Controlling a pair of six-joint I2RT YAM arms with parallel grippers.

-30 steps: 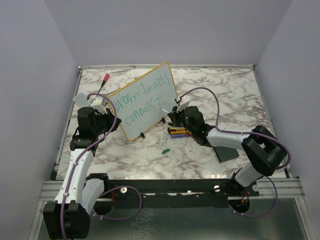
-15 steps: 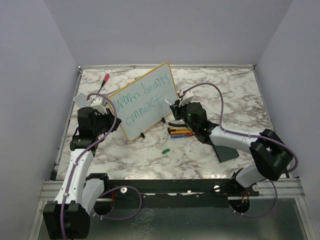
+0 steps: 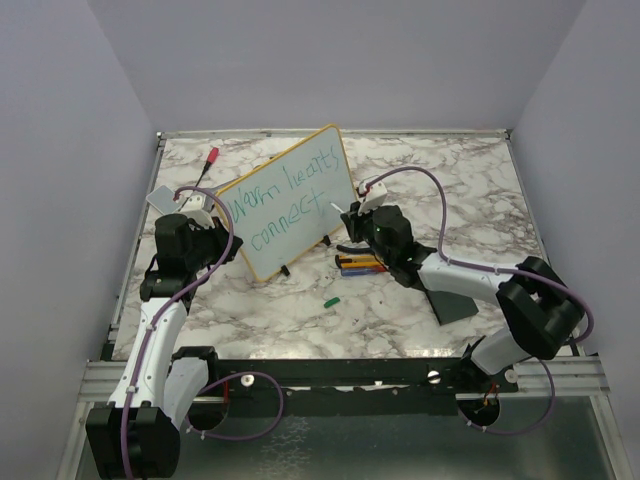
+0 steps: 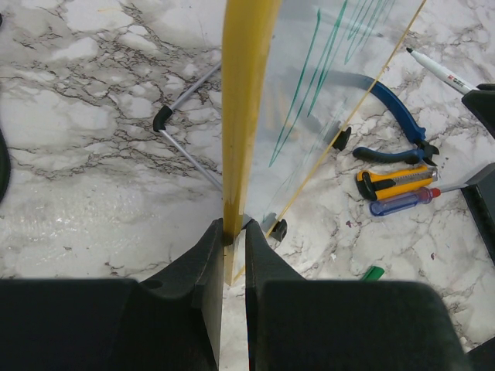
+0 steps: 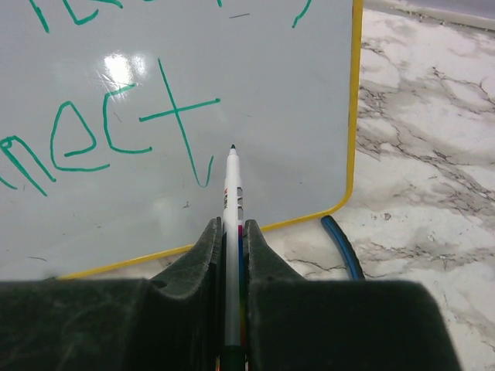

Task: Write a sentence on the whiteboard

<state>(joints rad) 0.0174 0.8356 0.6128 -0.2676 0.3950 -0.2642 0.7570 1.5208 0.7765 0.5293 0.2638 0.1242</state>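
Note:
The whiteboard (image 3: 290,205) with its yellow frame stands tilted on black feet at the middle left. The sentence (image 3: 283,203), in teal marker, reads "Warm hearts connect" in two lines. My left gripper (image 3: 222,222) is shut on the board's yellow left edge (image 4: 246,100), and its jaws (image 4: 233,232) pinch the frame partway up. My right gripper (image 3: 352,215) is shut on a white marker (image 5: 232,193). The marker's tip points at the board just right of the final "t" (image 5: 179,124). I cannot tell whether the tip touches the board.
Blue pliers (image 4: 398,116), a yellow utility knife (image 4: 394,182) and a blue screwdriver (image 4: 398,201) lie right of the board. A green cap (image 3: 332,299) lies in front. A red screwdriver (image 3: 211,156) lies at the back left. A black pad (image 3: 455,300) sits under the right arm.
My right gripper has risen with the marker a little, near the end of "connect". The left gripper and the board have not moved.

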